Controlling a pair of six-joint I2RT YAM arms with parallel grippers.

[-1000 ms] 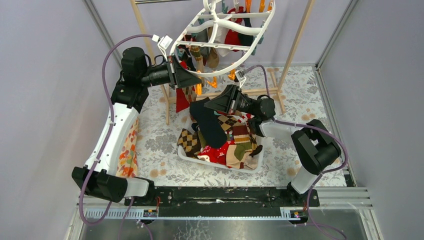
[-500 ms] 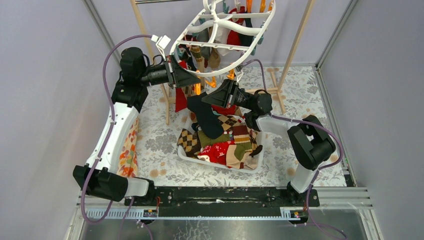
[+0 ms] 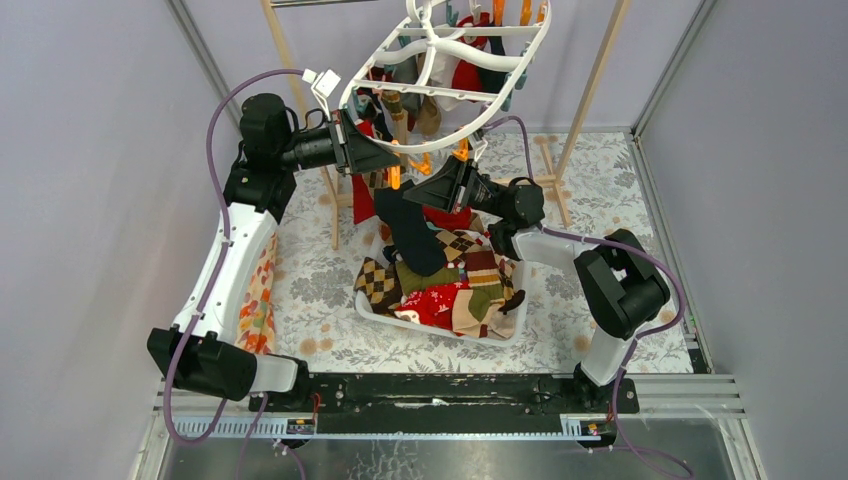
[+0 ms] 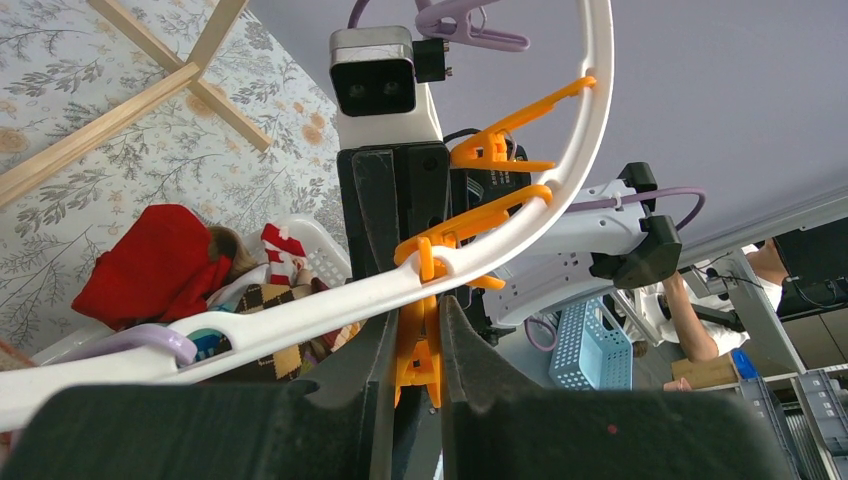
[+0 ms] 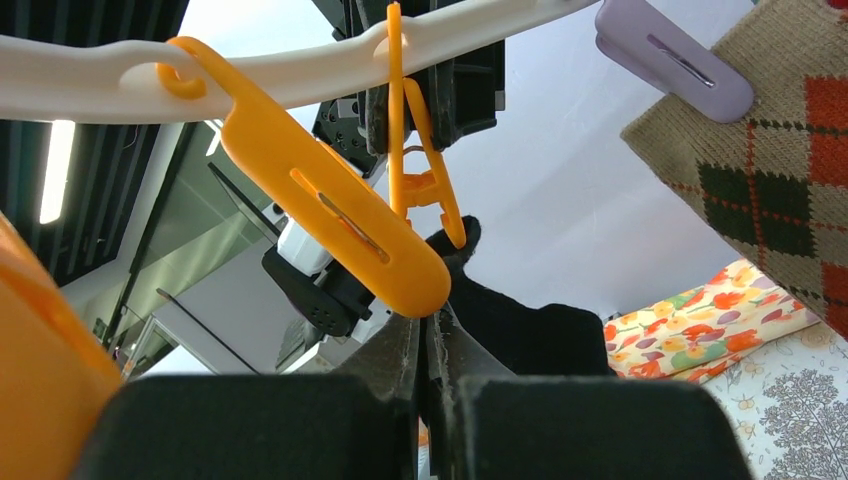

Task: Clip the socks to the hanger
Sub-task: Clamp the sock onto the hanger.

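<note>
Our left claw (image 4: 415,322) pinched the orange clip (image 4: 420,365), our right claw (image 5: 428,326) pinched the dark sock (image 5: 520,325); if the hanger (image 4: 590,120) swung, we judged the sock could miss the clip's mouth

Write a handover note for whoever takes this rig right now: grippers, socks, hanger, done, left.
Left gripper: shut on an orange clip on the hanger ring.
Right gripper: shut on a dark sock, its tip at that clip's lower end; caught or not, cannot tell.
Done: several socks hang on the hanger.
Left: seat the dark sock, release, then clip the pile in the basket.
</note>
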